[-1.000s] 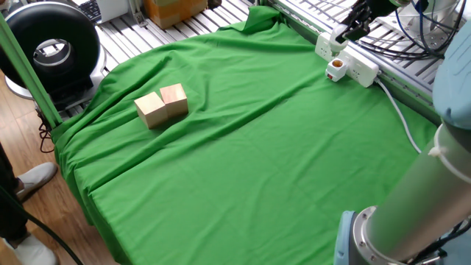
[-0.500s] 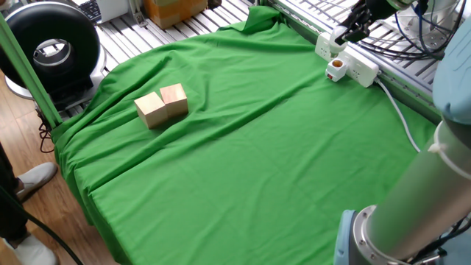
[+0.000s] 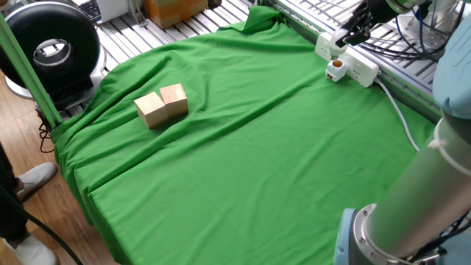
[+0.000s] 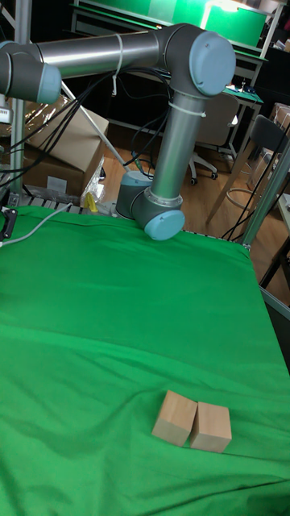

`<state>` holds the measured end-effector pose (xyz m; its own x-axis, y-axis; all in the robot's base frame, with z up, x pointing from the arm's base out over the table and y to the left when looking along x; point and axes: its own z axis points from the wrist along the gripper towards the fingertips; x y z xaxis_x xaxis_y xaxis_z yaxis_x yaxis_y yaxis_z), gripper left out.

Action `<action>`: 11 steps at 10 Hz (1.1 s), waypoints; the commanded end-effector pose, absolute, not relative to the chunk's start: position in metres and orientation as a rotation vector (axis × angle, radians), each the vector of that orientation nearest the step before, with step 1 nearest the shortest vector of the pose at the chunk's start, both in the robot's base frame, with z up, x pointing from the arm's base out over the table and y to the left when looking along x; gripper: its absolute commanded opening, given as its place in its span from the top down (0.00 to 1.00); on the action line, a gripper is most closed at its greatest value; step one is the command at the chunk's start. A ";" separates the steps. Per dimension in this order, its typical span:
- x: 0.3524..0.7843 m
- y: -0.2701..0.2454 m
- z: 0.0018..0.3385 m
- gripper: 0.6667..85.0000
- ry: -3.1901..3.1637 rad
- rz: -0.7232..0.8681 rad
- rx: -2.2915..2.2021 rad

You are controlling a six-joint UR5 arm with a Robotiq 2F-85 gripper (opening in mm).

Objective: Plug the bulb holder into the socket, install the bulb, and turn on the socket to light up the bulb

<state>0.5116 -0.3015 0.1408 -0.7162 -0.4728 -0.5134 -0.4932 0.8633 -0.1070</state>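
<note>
black hand (image 3: pixel 349 35) over the socket (image 3: pixel 352 62) (opening unclear).

Your table (image 3: pixel 243 169) wears a green cloth (image 4: pixel 121 322). Two wooden blocks (image 3: pixel 162 104) touch near its left edge; the socket (image 3: pixel 347 59) lies at the far right corner.

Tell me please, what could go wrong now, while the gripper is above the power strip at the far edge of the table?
1. The gripper hangs low over the socket; descending off-centre, it could push the strip, which lies loose on the green cloth.
2. The bulb holder sits at the strip's near side; a sideways nudge might loosen it.
3. The white cable runs near the arm's base and may snag.
</note>
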 end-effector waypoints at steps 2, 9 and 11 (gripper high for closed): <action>0.512 -0.304 0.143 1.00 2.490 0.059 -0.669; 0.501 -0.312 0.132 1.00 2.507 0.034 -0.676; 0.502 -0.310 0.132 1.00 2.506 0.038 -0.673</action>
